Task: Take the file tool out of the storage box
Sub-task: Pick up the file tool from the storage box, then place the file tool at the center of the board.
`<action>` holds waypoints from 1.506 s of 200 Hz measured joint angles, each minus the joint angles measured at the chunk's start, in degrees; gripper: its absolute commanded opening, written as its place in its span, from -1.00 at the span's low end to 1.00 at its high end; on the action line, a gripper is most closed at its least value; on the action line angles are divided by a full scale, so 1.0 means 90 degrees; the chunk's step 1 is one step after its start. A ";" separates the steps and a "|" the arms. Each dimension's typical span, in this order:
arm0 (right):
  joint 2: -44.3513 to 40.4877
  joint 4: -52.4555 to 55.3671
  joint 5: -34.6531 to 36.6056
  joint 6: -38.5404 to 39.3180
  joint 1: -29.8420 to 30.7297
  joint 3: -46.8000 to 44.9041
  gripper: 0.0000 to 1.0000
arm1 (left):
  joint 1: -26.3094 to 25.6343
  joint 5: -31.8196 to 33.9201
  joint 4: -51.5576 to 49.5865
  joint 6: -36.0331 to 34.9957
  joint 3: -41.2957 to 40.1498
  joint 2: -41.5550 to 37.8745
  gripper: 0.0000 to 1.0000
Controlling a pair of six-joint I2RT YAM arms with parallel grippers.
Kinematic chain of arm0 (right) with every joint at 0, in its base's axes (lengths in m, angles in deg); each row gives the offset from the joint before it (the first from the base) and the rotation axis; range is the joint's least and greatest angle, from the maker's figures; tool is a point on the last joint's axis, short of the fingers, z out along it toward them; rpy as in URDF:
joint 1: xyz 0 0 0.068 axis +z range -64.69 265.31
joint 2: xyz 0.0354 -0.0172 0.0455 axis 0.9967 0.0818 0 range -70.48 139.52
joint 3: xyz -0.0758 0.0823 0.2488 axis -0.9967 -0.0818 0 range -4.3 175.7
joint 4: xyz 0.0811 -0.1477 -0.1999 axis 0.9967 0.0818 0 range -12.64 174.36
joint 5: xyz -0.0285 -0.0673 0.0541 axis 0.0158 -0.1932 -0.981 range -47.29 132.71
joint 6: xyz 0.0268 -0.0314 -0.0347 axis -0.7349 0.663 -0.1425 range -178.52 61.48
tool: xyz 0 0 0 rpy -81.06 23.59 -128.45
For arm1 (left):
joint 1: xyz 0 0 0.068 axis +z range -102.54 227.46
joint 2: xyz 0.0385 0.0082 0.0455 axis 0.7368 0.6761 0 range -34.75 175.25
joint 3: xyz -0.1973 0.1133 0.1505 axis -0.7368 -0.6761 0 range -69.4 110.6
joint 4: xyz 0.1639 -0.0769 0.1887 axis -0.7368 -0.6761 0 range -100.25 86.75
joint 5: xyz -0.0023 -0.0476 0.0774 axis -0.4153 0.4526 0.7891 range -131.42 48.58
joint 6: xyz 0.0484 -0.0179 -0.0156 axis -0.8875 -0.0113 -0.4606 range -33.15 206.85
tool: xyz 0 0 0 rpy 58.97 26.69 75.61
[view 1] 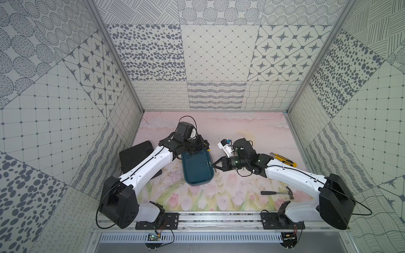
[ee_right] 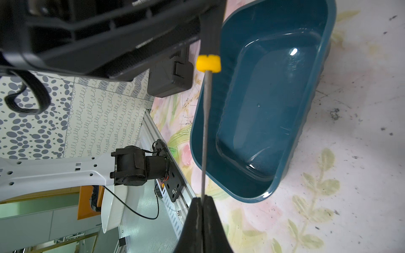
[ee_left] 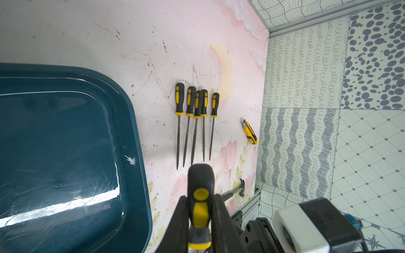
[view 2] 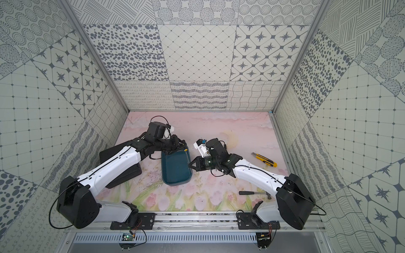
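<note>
1. The left gripper (ee_left: 199, 198) is clenched on the black-and-yellow handle of a file (ee_left: 199, 210), as the left wrist view shows.
2. The right gripper (ee_right: 202, 200) has its jaws pinched together on the thin metal tip of the same file (ee_right: 205, 131), so both arms hold it at once, one at each end.
3. The file hangs in the air along the edge of the storage box (ee_right: 274, 98) nearest the right arm, touching neither the box floor nor the table (ee_left: 153, 43).
4. The storage box looks empty: its glossy teal floor is bare in both wrist views, and both top views show nothing lying in it (view 1: 197, 170).
5. Five more files (ee_left: 197, 105) lie side by side on the table beside the box, handles all pointing one way.
6. A utility knife (ee_left: 249, 133) and a hammer (view 1: 277, 193) lie further off, well apart from the box.
7. Judged from this, the lift-out is essentially done. What seems left is for one gripper to let go and the other to lay this file on the table, probably next to the row.
</note>
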 measured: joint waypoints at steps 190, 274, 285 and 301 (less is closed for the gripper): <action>0.1700 0.2363 0.4595 -0.0005 0.0707 0.1494 -1.00 | 0.0027 0.1032 -0.1341 -0.1552 0.0194 -0.1375 0.97; 0.2800 0.2237 0.4653 -0.0134 0.0614 0.1615 -1.00 | 0.0027 0.1685 -0.2074 -0.1863 -0.0209 -0.2011 0.98; 0.2820 0.2217 0.4656 -0.0148 0.0595 0.1615 -1.00 | 0.0027 0.1746 -0.2125 -0.1877 -0.0240 -0.2042 0.98; 0.2822 0.2200 0.4660 -0.0151 0.0561 0.1615 -1.00 | 0.0027 0.1821 -0.2191 -0.1889 -0.0289 -0.2079 0.98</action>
